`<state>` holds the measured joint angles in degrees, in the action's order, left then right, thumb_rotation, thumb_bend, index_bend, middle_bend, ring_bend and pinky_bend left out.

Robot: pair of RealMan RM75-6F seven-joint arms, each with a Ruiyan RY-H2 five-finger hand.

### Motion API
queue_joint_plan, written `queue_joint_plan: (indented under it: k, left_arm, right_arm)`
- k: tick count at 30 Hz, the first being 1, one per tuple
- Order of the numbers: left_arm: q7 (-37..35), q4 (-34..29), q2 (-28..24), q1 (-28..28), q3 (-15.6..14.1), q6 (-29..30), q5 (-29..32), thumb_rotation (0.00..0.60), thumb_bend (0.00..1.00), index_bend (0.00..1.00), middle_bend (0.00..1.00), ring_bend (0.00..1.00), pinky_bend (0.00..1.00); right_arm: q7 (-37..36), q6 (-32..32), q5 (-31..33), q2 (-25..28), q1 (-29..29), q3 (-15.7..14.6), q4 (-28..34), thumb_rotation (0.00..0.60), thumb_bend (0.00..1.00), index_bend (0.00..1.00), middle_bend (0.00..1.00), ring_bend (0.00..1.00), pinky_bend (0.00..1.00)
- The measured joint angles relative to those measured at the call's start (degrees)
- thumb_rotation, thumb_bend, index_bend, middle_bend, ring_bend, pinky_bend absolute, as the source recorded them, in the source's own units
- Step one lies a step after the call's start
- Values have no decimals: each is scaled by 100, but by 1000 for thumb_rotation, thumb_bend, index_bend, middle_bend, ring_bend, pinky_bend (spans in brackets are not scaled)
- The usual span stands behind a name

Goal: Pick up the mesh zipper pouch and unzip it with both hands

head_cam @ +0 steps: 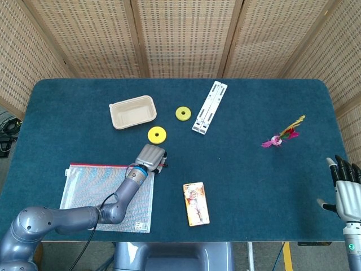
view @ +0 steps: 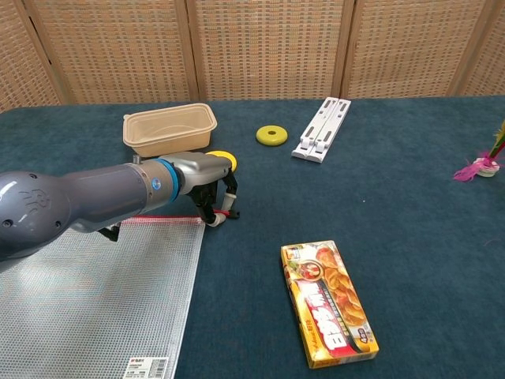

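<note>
The mesh zipper pouch [head_cam: 84, 191] lies flat at the table's front left, its red zipper along the far edge; it also fills the lower left of the chest view [view: 102, 292]. My left hand [head_cam: 151, 156] is at the pouch's far right corner. Its fingers [view: 215, 212] point down around the red zipper pull [view: 224, 214] and touch the table there. Whether they pinch the pull is hidden. My right hand [head_cam: 347, 189] hangs past the table's front right edge, fingers apart and holding nothing.
A beige container [head_cam: 133, 112] sits behind the pouch, with two yellow rings [head_cam: 157, 134] [head_cam: 183, 113] and a white folding stand [head_cam: 209, 107] nearby. A snack box [view: 327, 302] lies front centre. A feathered shuttlecock [head_cam: 282, 136] lies at the right.
</note>
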<state>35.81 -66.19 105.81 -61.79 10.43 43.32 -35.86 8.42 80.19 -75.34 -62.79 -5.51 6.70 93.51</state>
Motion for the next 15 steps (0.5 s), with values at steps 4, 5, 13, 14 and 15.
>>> queue_joint_plan:
  k: [4,5,13,14,15]
  left_arm:
    - [-49,-12,-25,6,-3,-12,-23,600,506,662,1000,958,1000]
    - [-59,-23,-37,6,0,-7,-35,600,530,668,1000,958,1000]
    - [-343,-232,-213,59,70,97,-426,600,807,788,1000,958,1000]
    - [-455,-273,-249,81,95,122,-557,600,825,812,1000,958,1000]
    - [-556,-301,-277,100,117,139,-663,600,845,847,1000,958,1000]
  right_arm:
    - [-4,9,-16,7,2,-8,12,600,0,7,0,0,0]
    - [1,12,-21,7,2,-10,13,600,0,7,0,0,0]
    - [-33,-27,-61,10,-10,-42,44,600,0,16,0,0,0]
    - [-41,-43,-67,11,-15,-47,53,600,0,22,0,0,0]
    - [-49,-63,-73,13,-23,-52,66,600,0,28,0,0,0]
